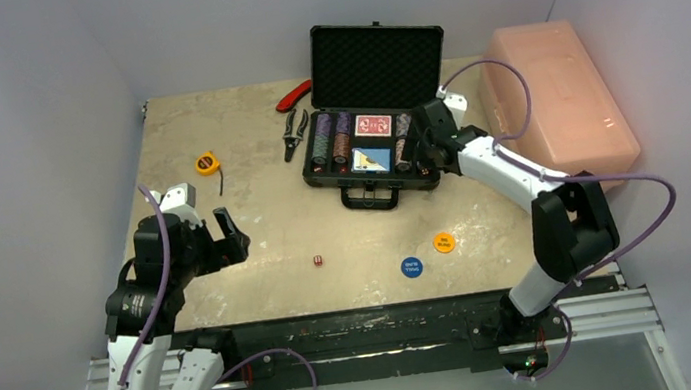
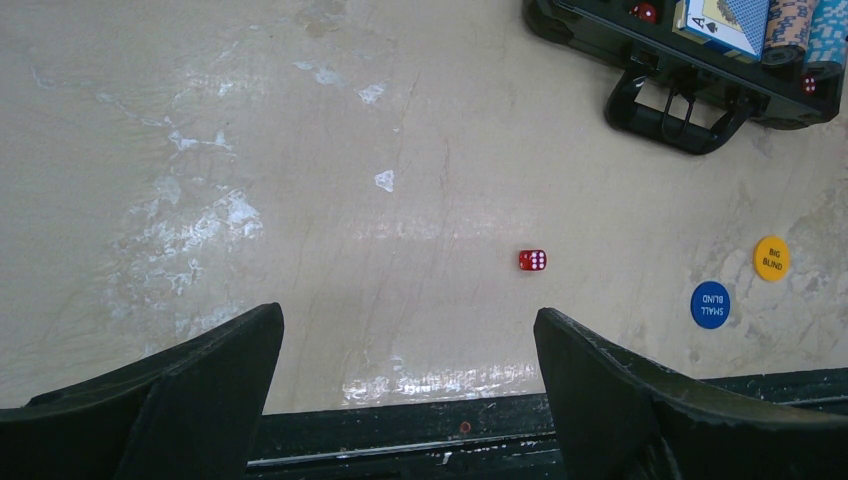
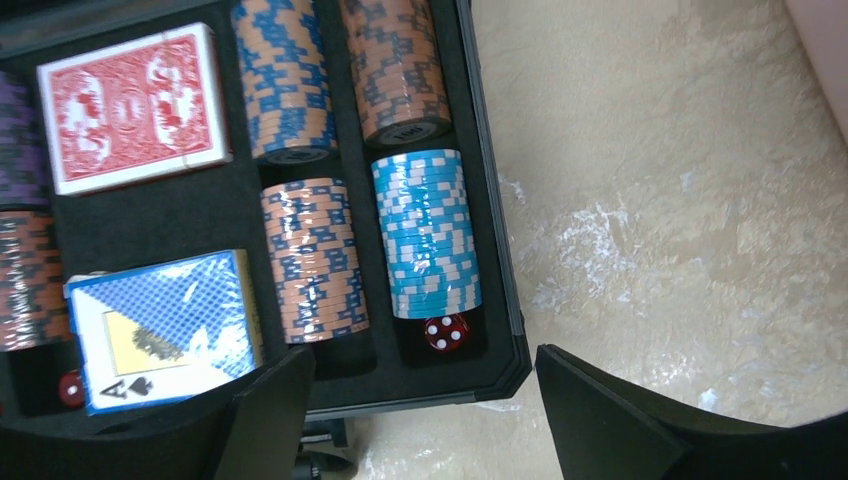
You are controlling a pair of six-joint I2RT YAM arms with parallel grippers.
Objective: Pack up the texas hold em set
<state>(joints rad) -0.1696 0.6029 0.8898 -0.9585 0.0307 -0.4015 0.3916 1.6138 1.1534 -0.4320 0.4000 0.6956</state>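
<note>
**Step in hand (judged):** gathering loose pieces into the open briefcase. It stands at the far middle of the counter with its lid upright and not yet closed.

**Count, outside the briefcase:** all well in front of it.
- One loose die.
- One blue "SMALL BLIND" disc.
- One orange "BIG BLIND" disc, just beside the blue one.

**Count, inside the briefcase:**
- One red card deck.
- One blue card deck, in front of the red one.
- Three packed dice: one at the front right corner, two left of the blue deck.
- Chip stacks: four right of the decks and two partly seen on the left. I cannot tell whether there are more.

**Jaws:** the left jaws are wide and empty, above the counter front-left of the briefcase, with the loose die ahead of them. The right jaws are wide and empty, over the briefcase's front right corner.

**Next move (judged):** the left arm is best placed for the loose die. That calls for lowering to the counter, closing on the small cube, and carrying it to a front pocket of the briefcase. The flat discs will probably be harder to pinch. The lid goes last.
</note>
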